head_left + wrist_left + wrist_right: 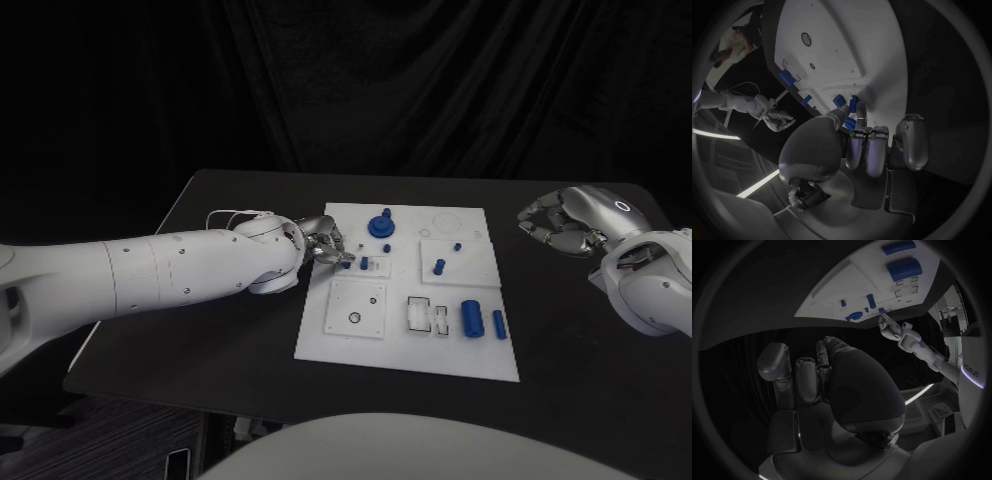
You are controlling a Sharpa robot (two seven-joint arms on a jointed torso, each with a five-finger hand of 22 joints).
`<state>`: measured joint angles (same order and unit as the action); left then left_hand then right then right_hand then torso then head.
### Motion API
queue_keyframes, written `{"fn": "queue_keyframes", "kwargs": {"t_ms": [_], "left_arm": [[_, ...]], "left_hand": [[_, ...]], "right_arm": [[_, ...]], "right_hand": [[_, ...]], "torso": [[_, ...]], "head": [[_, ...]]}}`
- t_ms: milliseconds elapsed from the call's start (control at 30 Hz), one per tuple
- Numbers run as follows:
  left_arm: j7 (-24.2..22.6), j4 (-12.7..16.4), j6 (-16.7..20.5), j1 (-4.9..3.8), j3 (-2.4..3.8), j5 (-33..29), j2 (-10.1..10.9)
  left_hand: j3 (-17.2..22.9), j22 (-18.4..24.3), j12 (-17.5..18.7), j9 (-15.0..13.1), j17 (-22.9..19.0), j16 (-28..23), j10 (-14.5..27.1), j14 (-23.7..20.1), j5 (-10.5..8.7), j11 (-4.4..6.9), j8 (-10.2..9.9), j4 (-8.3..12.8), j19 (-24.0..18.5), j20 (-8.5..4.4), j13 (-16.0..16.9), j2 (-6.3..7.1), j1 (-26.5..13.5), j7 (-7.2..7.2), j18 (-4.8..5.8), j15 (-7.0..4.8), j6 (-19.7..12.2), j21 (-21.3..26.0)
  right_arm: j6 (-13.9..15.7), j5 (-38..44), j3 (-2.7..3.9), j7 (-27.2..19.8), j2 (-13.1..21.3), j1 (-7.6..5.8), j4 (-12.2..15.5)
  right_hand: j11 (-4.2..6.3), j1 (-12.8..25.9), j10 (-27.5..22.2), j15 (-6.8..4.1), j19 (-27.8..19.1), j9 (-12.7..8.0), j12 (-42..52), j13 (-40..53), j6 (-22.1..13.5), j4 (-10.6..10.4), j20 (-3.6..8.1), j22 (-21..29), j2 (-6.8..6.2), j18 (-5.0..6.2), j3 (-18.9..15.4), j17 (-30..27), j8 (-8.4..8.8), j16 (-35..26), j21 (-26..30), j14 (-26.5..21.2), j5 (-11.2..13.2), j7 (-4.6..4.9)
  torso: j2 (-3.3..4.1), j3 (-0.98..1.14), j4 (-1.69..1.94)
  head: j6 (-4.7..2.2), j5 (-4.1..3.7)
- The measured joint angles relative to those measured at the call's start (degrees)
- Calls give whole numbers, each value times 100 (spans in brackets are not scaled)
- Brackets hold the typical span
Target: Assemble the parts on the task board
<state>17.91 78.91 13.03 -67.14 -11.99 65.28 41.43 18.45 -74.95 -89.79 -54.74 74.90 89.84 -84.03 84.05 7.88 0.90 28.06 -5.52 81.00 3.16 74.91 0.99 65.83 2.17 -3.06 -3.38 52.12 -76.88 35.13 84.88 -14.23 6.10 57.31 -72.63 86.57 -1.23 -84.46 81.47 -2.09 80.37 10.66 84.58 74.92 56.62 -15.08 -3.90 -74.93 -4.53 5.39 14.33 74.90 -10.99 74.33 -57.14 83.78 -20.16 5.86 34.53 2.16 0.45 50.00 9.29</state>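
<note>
Head view | left hand [320, 243] at board [408, 355] left edge, pinching blue part [849, 105] | right hand [562, 222] clenched, beside board

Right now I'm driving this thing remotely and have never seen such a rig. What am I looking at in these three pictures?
A two-armed robot at a black table. One picture looks down from its head; the two round ones come from cameras behind each wrist. The white plate is the task board, with small blue parts lying on it or standing in it. The left hand is at the board's left edge, fingertips by small blue parts there; whether it pinches one I cannot tell. The right hand is off the board's right side, fingers curled, holding nothing.
</note>
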Motion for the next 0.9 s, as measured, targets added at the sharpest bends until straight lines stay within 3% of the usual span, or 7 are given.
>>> {"fn": "queue_keyframes", "kwargs": {"t_ms": [167,333,600,700,767,900], "left_arm": [[9,-8,-17,13,-13,0,-10],[20,-42,-27,13,-13,0,-14],[44,-76,-47,15,-13,1,-18],[49,-81,-47,16,-13,1,-20],[49,-84,-46,16,-13,1,-20],[-2,-91,22,20,-13,1,-6]], "left_hand": [[-418,0,0,68,0,0,0,0,-223,0,-100,-469,0,0,0,-35,-459,60,0,0,-22,0],[-760,1,0,87,0,0,5,0,-234,-36,-162,-876,0,0,0,-151,-753,80,0,0,-2,24],[-1001,1,0,103,0,0,5,-4,-234,-36,-234,-1123,-21,22,0,-224,-948,100,0,38,-21,68],[-1210,2,0,112,0,0,5,1,-287,-36,-280,-1125,-21,22,0,-363,-1177,102,0,42,-23,70],[-1387,2,0,117,0,0,7,-2,-276,-76,-315,-1132,-43,43,0,-550,-1419,120,0,45,-42,79],[-1686,2,0,116,0,0,7,-8,-50,-76,-368,-1135,-17,69,0,-792,-1740,183,0,75,-105,91]], "right_arm": [[0,0,-1,0,0,0,-1],[0,0,-1,0,0,1,-2],[0,0,-1,0,0,1,-4],[0,0,-1,-1,0,1,-5],[0,0,-1,-1,0,2,-5],[0,0,-1,-2,-1,2,-6]], "right_hand": [[0,0,0,0,0,0,0,0,0,0,0,0,0,0,0,0,0,0,0,0,0,0],[0,0,0,0,0,0,0,0,0,0,0,1,0,0,0,0,0,0,0,0,0,0],[0,0,0,0,0,0,0,-1,0,0,0,1,0,0,0,0,0,0,0,0,0,0],[0,0,0,0,0,0,0,-1,0,0,0,1,0,0,0,0,0,0,0,0,0,0],[0,0,0,0,0,0,0,-1,0,0,0,1,0,1,0,0,0,0,0,0,0,0],[0,0,0,0,0,0,0,-1,0,0,0,2,0,0,0,0,0,0,0,0,0,0]], "torso": [[3,1,-2],[4,1,-3],[6,2,-3],[6,2,-2],[5,1,-2],[4,1,-2]], "head": [[0,4],[0,6],[0,-3],[0,0],[0,1],[0,1]]}}
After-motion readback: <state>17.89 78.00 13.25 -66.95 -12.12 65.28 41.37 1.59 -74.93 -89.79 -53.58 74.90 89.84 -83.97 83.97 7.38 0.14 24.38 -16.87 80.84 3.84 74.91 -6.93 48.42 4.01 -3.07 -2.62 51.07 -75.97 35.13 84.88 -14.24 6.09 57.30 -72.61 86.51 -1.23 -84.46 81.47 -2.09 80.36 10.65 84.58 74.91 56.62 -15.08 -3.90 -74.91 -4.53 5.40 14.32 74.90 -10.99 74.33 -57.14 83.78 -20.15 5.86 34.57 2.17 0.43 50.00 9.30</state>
